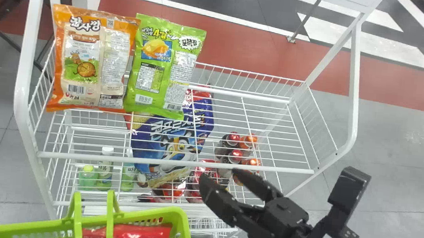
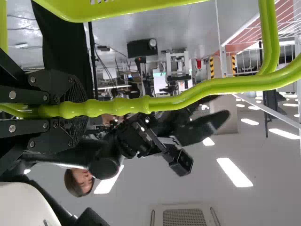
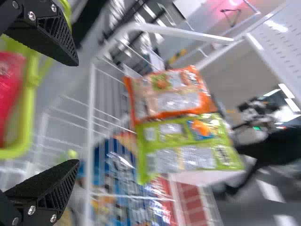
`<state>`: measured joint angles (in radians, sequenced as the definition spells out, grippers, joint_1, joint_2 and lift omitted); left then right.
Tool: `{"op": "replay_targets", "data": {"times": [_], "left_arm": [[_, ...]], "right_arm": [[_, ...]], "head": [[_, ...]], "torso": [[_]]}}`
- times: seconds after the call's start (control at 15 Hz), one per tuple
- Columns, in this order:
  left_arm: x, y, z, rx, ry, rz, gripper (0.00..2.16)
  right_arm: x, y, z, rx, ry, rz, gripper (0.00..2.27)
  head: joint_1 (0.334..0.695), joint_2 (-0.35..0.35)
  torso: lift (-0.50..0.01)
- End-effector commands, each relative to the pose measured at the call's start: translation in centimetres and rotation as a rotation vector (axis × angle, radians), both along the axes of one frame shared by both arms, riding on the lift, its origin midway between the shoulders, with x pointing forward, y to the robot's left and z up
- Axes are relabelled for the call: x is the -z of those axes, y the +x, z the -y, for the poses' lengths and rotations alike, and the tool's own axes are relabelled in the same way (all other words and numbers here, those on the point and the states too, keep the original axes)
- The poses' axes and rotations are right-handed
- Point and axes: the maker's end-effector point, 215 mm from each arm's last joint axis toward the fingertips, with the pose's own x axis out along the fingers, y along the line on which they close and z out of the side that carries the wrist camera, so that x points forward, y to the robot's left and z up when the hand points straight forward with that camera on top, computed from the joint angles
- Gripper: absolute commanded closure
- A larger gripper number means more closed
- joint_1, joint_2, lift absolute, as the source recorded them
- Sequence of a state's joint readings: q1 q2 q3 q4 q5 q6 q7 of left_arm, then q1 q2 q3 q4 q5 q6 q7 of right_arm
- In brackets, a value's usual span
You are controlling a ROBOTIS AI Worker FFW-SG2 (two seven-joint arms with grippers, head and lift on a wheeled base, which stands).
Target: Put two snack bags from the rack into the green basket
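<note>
Right tool (image 1: 218, 173): 1 unit, its 2 flat black fingers spread well apart, nothing between them. Left tool (image 2: 80, 109): 1 unit, closed around the handle (image 2: 183, 98); best kept firm, so the basket does not swing at the drop.

Green basket (image 1: 185, 230): to the left of the right tool and nearer the robot, 1 red snack bag (image 1: 128, 237) inside. Count judged at 1 of 2, leaving 1 to fetch.

White wire rack (image 1: 97, 159): beyond the right tool. Green snack bag (image 1: 164, 67): farther out and to the left, leaning in the rack. Orange snack bag (image 1: 90, 62): beside the green 1, on its far side from the right tool.

Handling, as judged: step in hand, the reach for a bag, the green 1 being nearer. Line up the fingers with 1 free edge, 1 finger to each face, and close gently, the pack being likely to crumple or slip. Take care not to pinch its neighbour too. Lift clear of the wires before swinging back towards the basket, and release low, beside the red bag
</note>
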<state>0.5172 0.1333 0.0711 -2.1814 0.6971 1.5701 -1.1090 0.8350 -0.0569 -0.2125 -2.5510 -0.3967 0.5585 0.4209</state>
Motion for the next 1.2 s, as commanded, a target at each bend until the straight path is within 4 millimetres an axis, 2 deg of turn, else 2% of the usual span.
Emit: {"op": "replay_targets", "data": {"times": [0.0, 0.2, 0.33, 0.53, 0.8, 1.13], "left_arm": [[0.3, -0.1, 0.1, 0.005, 0.011, 0.000, 1.19], [1.0, -0.4, 0.0, 0.002, 0.031, -0.012, 1.19], [1.2, -0.8, 0.0, 0.007, 0.033, -0.020, 1.19], [1.6, -1.0, 0.0, 0.011, 0.048, -0.022, 1.19], [1.6, -1.1, 0.0, 0.013, 0.045, -0.025, 1.19], [1.8, -1.3, 0.0, 0.012, 0.042, -0.036, 1.19]], "right_arm": [[-0.6, 0.5, -0.2, 0.074, -0.041, 0.143, 0.08], [-0.7, -0.3, 0.6, 0.169, -0.082, 0.248, 0.08], [-1.0, -1.6, 0.3, 0.188, -0.127, 0.322, 0.08], [0.1, -2.9, -0.3, 0.176, -0.127, 0.295, 0.08], [-1.1, -3.0, -0.3, 0.178, -0.123, 0.305, 0.08], [-0.3, -3.3, -0.1, 0.183, -0.125, 0.288, 0.08]], "head": [[0.695, -0.350], [0.695, -0.350], [0.695, -0.350], [0.695, -0.350], [0.695, -0.350], [0.695, -0.350]], "torso": [[-0.003], [-0.003], [-0.003], [-0.003], [-0.003], [-0.003]]}}
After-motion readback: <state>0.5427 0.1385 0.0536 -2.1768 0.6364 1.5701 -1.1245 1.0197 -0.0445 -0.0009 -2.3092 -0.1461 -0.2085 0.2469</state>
